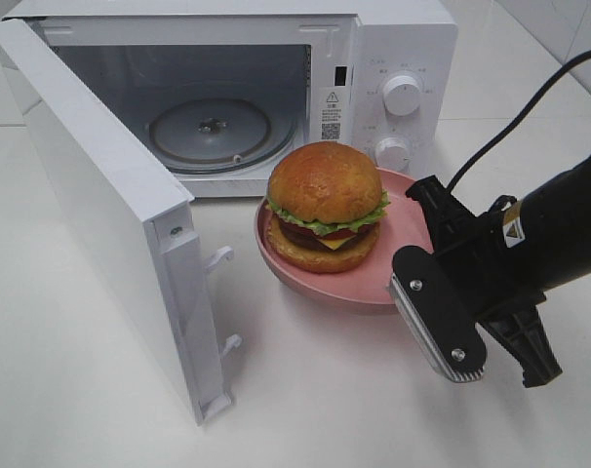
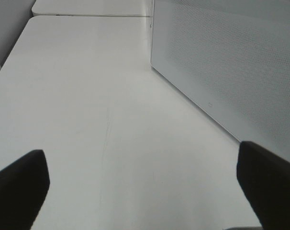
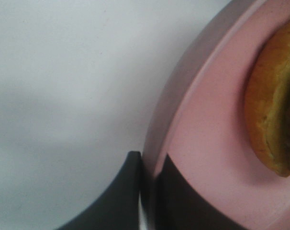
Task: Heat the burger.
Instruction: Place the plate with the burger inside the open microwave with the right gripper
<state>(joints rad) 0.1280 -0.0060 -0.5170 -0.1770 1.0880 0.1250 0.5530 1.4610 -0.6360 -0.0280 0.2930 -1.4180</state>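
Right tool (image 3: 147, 179) pinches the rim of the pink plate (image 3: 202, 143); burger (image 1: 325, 200) on it, before the open microwave (image 1: 403, 44).
Only the right wrist view shows that pinch; the high camera leaves the tips unclear. Left tool (image 2: 145, 191), spread over the worktop (image 2: 87, 120), appears in 1 view alone.

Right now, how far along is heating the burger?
Done: the microwave door stands open, turntable bare. In hand: the right pincer is clamped on the rim of the pink plate carrying the burger, outside the oven. The left pincer hangs open beside the door. Left: load the plate, shut the door, start heating.
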